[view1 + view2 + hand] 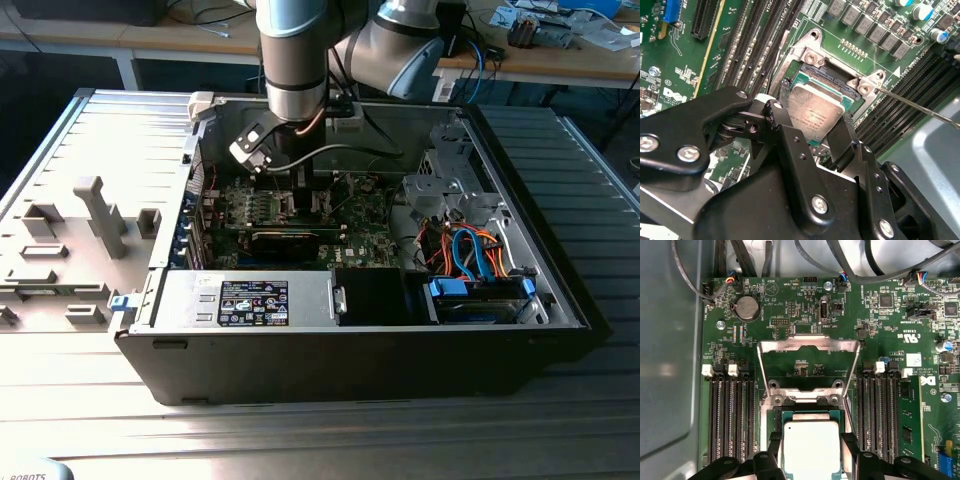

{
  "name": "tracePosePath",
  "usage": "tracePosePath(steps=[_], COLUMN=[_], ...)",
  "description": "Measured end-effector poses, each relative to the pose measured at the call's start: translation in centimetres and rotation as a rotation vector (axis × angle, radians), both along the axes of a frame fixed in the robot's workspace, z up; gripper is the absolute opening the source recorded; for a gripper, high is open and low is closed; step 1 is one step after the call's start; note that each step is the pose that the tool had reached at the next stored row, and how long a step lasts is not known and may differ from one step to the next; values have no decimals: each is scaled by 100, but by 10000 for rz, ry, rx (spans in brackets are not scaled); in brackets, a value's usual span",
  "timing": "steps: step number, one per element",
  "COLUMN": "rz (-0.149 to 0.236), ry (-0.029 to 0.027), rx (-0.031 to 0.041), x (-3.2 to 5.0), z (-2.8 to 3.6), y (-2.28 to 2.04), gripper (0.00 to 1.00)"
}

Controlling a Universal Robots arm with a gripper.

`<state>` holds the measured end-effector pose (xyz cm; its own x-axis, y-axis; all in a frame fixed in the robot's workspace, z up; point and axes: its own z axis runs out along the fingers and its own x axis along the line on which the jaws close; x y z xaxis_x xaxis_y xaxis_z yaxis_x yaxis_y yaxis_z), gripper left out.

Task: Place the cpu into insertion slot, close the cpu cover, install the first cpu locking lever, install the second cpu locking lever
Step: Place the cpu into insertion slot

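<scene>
The hand (811,440) is gripping the cpu (810,455), its fingers (774,444) widely parted and pressing two opposite edges. The cpu is sitting directly over the insertion slot (811,414); whether it is seated cannot be told. The cpu cover (808,342) is sitting swung open, hinged at the slot's rim, toward the right side of the computer case (350,372).
</scene>
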<state>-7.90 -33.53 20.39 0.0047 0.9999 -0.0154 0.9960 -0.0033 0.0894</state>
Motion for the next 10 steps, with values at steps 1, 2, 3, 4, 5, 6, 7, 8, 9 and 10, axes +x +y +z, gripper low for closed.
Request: tracePosePath(steps=[1,2,3,4,5,6,7,8,9,10], rz=[0,0,0,0,-1,-3,-3,-2,-2,-3], ry=[-2,-1,-1,-1,-1,-1,-1,-1,-1,-1], rx=[1,1,1,1,0,1,1,1,0,0], x=[0,0,0,0,0,-1,-2,-3,-4,-4], z=[-9,-12,-16,-19,-23,-28,-32,-34,-37,-39], y=[1,0,0,1,0,0,0,0,1,2], gripper=[55,55,55,55,55,55,55,55,55,55])
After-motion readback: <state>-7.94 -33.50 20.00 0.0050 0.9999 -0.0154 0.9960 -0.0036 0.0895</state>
